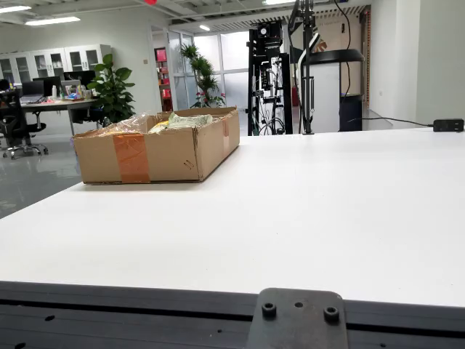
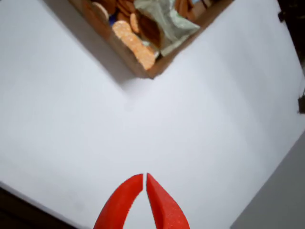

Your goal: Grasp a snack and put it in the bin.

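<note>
Red gripper (image 2: 144,177) pressed together, tips nearly touching, empty, poised above bare white worktop (image 2: 200,119). Snack packets (image 2: 143,28) heaped inside cardboard box (image 1: 156,149), far left on worktop in the side view.

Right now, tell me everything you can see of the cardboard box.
The cardboard box is a shallow, open-topped brown tray with a strip of orange-brown tape down its front wall. It sits flat on the white table, near the far left edge in the side view. Snack bags fill it, poking above the rim. In the view riding on the end effector, only one corner shows. Nothing else touches it.
</note>
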